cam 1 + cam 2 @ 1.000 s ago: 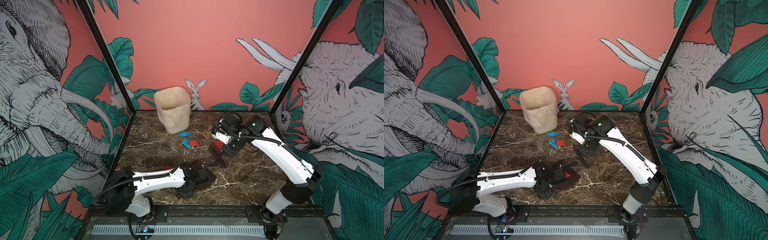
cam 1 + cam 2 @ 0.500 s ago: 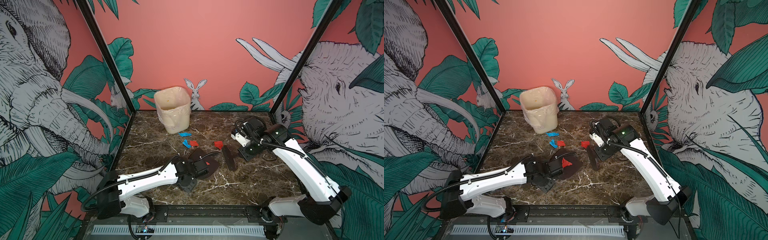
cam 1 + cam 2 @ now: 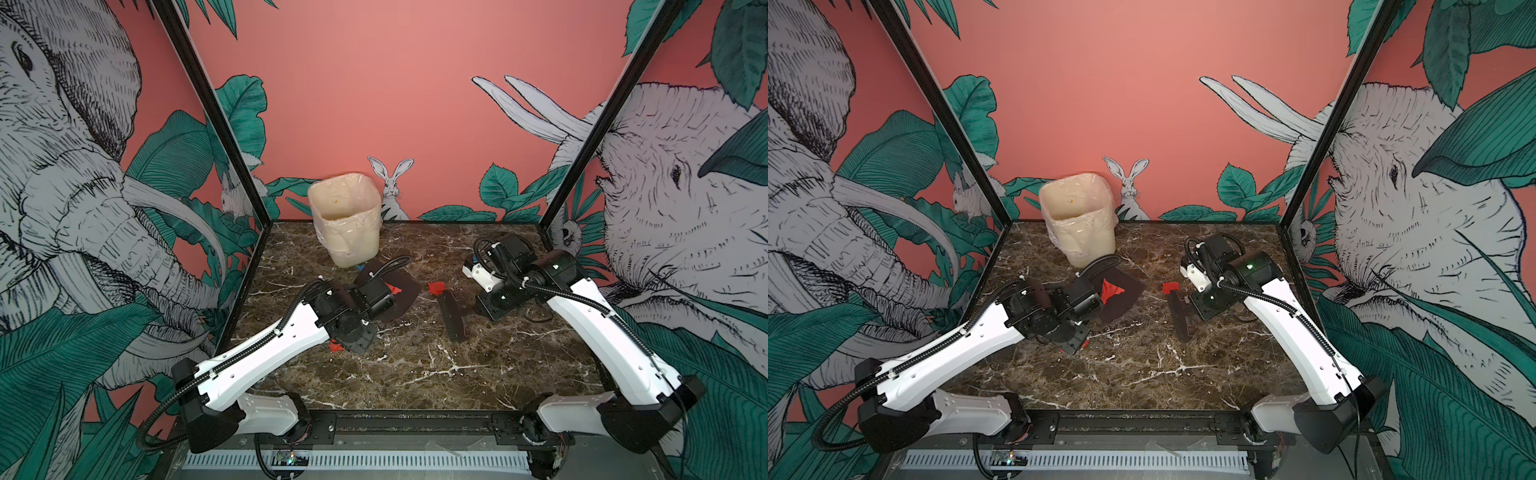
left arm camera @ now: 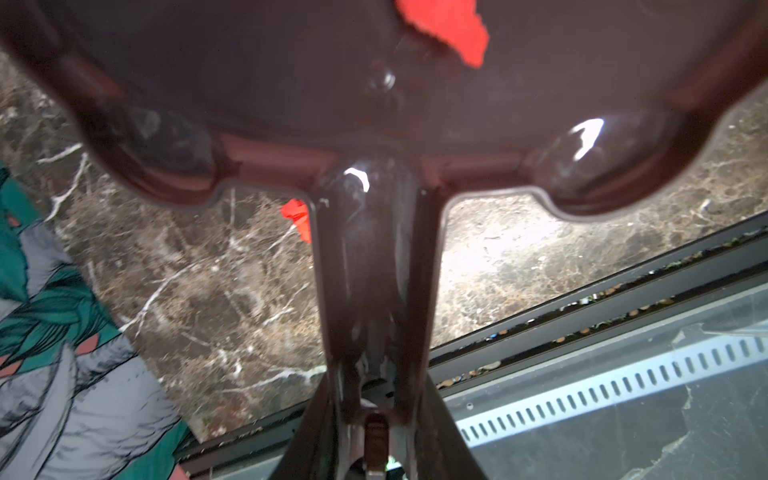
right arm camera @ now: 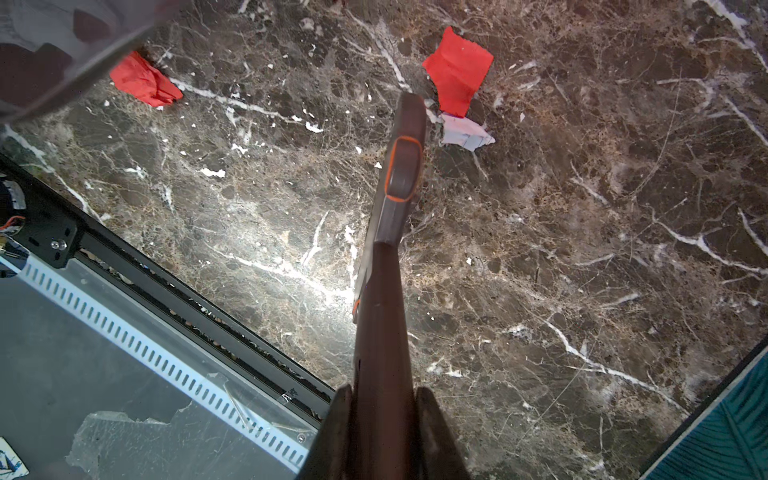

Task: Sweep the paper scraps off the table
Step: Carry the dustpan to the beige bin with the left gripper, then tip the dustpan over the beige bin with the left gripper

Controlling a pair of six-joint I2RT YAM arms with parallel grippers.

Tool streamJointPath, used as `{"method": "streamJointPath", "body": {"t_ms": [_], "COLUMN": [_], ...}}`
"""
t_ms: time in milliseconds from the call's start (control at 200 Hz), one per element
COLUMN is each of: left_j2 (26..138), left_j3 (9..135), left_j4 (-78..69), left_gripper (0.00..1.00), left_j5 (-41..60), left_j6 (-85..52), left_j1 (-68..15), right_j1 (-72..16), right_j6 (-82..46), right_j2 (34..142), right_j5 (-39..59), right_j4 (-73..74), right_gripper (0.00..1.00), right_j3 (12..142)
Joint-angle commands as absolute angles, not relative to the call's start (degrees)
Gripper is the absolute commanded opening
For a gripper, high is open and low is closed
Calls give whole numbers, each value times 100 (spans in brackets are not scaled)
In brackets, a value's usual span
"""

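Observation:
My left gripper [image 4: 376, 415] is shut on the handle of a dark brown dustpan [image 3: 405, 293], which sits left of the table's [image 3: 415, 374] centre, in front of the bin. One red paper scrap [image 3: 1111, 291] lies in the pan. Another red scrap [image 3: 336, 345] lies on the marble under my left wrist. My right gripper [image 5: 384, 415] is shut on the handle of a dark brush [image 3: 453, 316], whose head stands right of centre. Just past the brush tip lie a flat red scrap [image 5: 457, 70] and a white scrap [image 5: 463, 133]. A crumpled red scrap [image 5: 145, 83] lies farther off.
A cream plastic-lined bin [image 3: 347, 220] stands at the back left of the table, just behind the dustpan. A black frame rail [image 3: 415, 424] edges the front. Patterned walls close in the left, right and back sides.
My left arm has carried the dustpan from the front toward the bin, and a red scrap now lies in it. My right arm has drawn the brush rightward, away from the scraps near the bin.

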State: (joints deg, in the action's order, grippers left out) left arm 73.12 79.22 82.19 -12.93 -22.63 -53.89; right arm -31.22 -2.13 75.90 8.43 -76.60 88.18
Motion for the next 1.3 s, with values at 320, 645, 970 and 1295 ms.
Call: {"method": "streamJointPath", "body": {"t_ms": [320,645,970,1295], "left_j2": [6874,7164,7942,9190], "left_j3": [8662,8930,10353,11713], "left_j4": [8897,8499,8678,8447], "left_gripper": [0,0,0,0], "left_j5": [-1153,-926,-1139,-1234], "left_j6": [-998,-166,369,634], "left_j1": [-3016,-1450,-783,-514], "right_j1": [-3028,-2844,-2628,-2619], "right_j6": [-4,173,378,499], "right_j2": [7542,7530,7445,7514], "right_j5": [1247,1463,1629,1765], "right_j4": [-7359,-7319,-7432,-7659], "right_gripper": [0,0,0,0], "right_j3": [8801,8712,8666,8970]}}
